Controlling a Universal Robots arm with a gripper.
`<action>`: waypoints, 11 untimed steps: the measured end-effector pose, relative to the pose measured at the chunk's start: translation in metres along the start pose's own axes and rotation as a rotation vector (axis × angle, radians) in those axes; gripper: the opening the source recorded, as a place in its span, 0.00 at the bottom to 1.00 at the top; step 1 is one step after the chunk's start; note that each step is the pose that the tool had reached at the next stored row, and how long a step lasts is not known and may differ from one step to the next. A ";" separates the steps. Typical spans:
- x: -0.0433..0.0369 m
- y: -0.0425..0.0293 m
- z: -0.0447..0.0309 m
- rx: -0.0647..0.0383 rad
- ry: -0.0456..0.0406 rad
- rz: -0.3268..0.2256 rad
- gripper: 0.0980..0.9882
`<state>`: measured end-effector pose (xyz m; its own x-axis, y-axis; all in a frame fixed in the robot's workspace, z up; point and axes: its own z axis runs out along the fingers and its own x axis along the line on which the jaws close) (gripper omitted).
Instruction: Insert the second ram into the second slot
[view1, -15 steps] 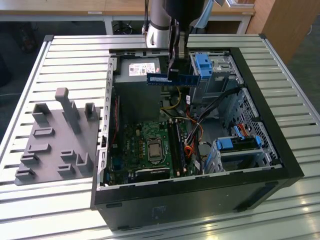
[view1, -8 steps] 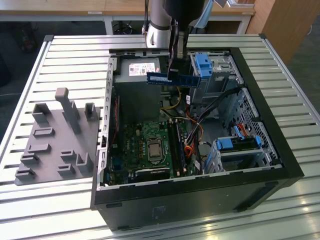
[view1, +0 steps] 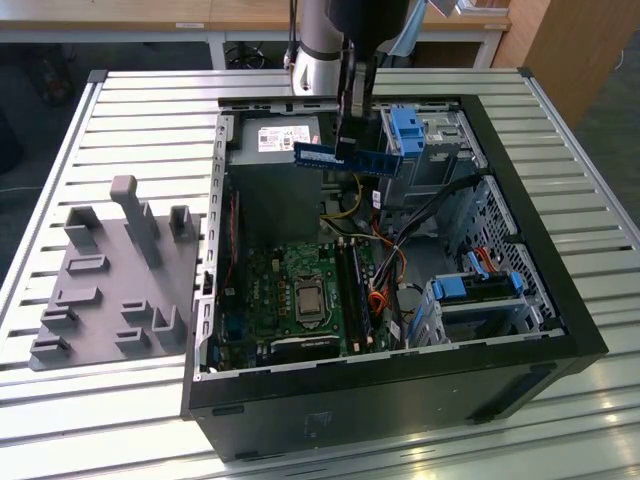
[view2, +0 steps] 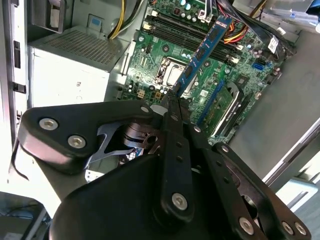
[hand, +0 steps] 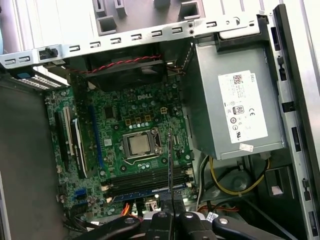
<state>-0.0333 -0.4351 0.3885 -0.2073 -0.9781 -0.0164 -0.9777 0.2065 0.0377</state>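
Care with the line-up matters most here. In the exterior view the second ram (view1: 375, 162) lies crosswise to the long memory slots (view1: 352, 285) on the motherboard (view1: 300, 290). So I think it needs turning until its long edge runs the same way as they do. Then it should go straight down, level, with both ends pressed in together and the small notch matched to the slot. One slot may already have a stick in it, but the slots are too dark for me to be sure.

The tool (view1: 347, 140) is closed tight on the blue stick, pinching it by its top edge near the middle. In the second wrist view the stick (view2: 205, 47) pokes out past the tool (view2: 172, 97) toward the green board. It hangs in the air above the open computer case (view1: 400, 400) and touches nothing else. The case sits on the slatted table (view1: 150, 110).
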 end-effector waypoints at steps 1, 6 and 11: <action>0.0000 0.0000 0.0000 0.000 -0.0002 0.006 0.03; 0.0000 0.0000 0.0000 0.001 -0.0010 0.031 0.03; 0.0000 0.0000 0.0000 0.001 -0.0017 0.057 0.03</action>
<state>-0.0333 -0.4351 0.3885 -0.2627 -0.9648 -0.0160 -0.9644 0.2619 0.0376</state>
